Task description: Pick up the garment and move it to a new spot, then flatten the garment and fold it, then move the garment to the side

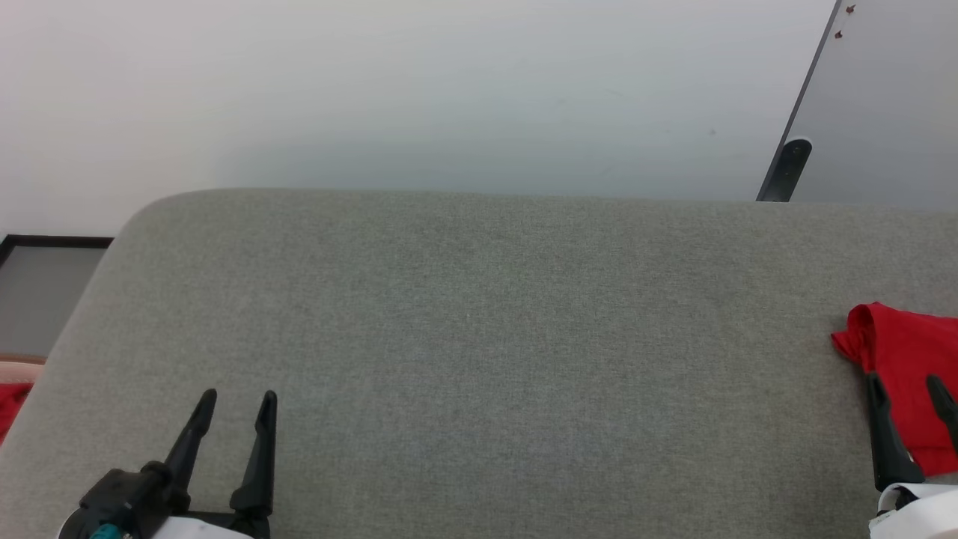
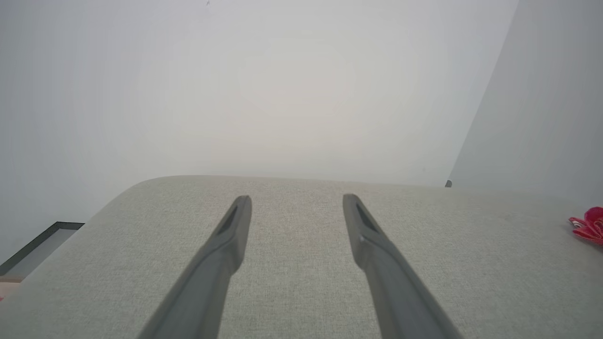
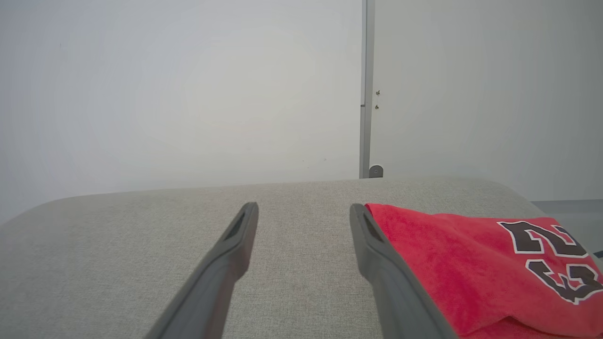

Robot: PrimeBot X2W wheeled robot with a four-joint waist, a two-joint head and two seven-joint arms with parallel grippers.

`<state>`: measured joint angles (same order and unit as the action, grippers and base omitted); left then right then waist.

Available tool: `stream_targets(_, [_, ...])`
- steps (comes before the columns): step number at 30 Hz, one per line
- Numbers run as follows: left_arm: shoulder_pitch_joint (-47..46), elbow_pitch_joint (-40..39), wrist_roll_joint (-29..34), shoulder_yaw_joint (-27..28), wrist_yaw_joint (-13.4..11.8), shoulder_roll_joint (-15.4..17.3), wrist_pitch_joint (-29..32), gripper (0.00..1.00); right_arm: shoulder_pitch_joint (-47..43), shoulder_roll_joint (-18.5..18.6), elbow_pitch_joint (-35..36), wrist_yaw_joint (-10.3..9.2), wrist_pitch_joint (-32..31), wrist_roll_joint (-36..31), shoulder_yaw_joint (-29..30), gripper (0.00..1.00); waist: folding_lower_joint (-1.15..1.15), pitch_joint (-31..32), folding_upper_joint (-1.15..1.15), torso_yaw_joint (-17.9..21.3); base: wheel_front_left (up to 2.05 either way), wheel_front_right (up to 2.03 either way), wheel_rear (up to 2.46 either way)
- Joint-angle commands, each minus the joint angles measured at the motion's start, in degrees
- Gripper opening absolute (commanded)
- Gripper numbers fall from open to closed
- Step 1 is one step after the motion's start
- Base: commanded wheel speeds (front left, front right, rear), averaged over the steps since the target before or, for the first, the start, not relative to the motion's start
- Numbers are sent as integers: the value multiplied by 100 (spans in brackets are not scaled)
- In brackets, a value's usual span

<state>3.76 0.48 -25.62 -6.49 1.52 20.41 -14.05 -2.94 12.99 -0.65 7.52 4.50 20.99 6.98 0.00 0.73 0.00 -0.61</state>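
Left gripper (image 1: 239, 394) jaws spread wide, closed on nothing, over bare grey padded surface (image 1: 479, 337) at lower left of head view; the tips hang well above the fabric. Right gripper (image 1: 903, 379) also spread wide at lower right, its body cut off by the frame corner. Its two fingers overlap the near part of the garment (image 1: 909, 352) in head view. In right wrist view the right-hand finger (image 3: 377, 249) lies along the garment's left edge and covers part of it, while grey fabric shows between the fingers. Contact with the cloth can't be confirmed; no grip visible. Garment lies on the right end of the padded surface, well apart from the left gripper, and runs out of frame on the right in head view. Visible part is red cloth with a bunched, rolled corner at its far left. Black "23" (image 3: 551, 259) with white outline shows in right wrist view, turned sideways, with the cloth cut by the right and bottom edges. Left wrist view catches a small red crumple at far right edge. Red patch (image 1: 11, 404) at far left edge of head view, beyond the surface, too cropped to identify.
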Motion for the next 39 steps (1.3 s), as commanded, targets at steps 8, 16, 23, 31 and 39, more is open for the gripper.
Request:
stream_targets(8, [-65,148,16,-38,-51,26,21,100,-44,11,50,-6,-14,-13,-3,100,0,-21,0,4,0,0,0])
stream_targets(16, [-96,243,36,-76,-73,46,30,100,-44,1,80,-6,-12,-7,37,100,0,-19,0,7,0,0,0])
stream_targets(23, [-61,247,76,-71,-106,64,-7,100,-67,-1,97,-6,-9,29,40,100,0,-20,0,5,0,0,0])
stream_targets(31, [49,360,75,-105,-106,-60,5,0,-25,-103,-101,0,-10,35,-7,0,0,-19,0,7,0,0,0])
stream_targets(39, [-3,518,-564,-3,-40,-262,191,0,49,-223,-291,0,-122,695,-8,0,0,-23,0,10,0,0,0])
